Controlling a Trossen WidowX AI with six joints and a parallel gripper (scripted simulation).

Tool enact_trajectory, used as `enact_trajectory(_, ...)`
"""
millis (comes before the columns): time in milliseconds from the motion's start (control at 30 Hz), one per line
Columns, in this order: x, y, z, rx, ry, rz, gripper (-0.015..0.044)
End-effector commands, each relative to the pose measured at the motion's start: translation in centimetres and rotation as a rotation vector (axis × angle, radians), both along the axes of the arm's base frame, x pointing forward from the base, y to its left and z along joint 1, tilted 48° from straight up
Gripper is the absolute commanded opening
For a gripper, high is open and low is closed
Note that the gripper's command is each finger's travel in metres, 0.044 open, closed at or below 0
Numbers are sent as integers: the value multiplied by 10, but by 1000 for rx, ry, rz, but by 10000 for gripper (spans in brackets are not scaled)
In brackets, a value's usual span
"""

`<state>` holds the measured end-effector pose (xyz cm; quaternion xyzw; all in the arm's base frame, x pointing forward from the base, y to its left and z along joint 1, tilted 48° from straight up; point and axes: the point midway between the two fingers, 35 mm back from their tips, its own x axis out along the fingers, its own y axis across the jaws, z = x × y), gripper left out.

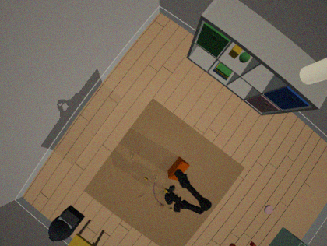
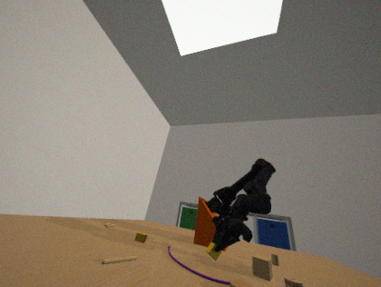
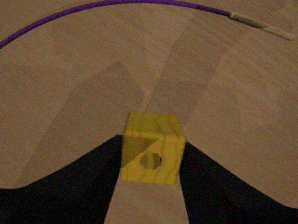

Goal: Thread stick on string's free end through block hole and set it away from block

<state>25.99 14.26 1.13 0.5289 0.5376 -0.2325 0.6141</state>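
My gripper (image 1: 167, 191) (image 2: 214, 250) (image 3: 151, 145) is shut on a yellow block with a round hole in its face. The block (image 1: 166, 191) (image 2: 212, 252) (image 3: 167, 172) is tilted in the exterior view and appears to be off the table. A purple string (image 1: 154, 192) (image 2: 191, 271) (image 3: 135, 2) curves over the table. The thin pale stick on its end (image 3: 262, 26) lies at the top right of the wrist view, away from the fingers. The button (image 1: 163, 205) is at the string's other end, partly cut off in the exterior view.
A loose stick (image 1: 141, 195) (image 2: 119, 260) and another yellow block (image 1: 146, 178) (image 2: 141, 237) lie on the table. A brown block (image 2: 262, 268), a smaller piece (image 2: 275, 260) and a round piece (image 2: 293, 282) are at the right. A large orange object (image 1: 179, 168) (image 2: 204, 224) stands by the arm.
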Motion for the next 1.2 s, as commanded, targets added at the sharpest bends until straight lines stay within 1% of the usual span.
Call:
enact_trajectory(0,-2,4,2,-48,-23,-25,0)
enact_trajectory(767,-9,15,4,-251,-89,-124,0)
enact_trajectory(800,-7,12,3,-223,-78,-114,26)
enact_trajectory(1067,-7,12,4,-223,-78,-113,236)
enact_trajectory(1167,-11,8,19,-229,-80,-109,241)
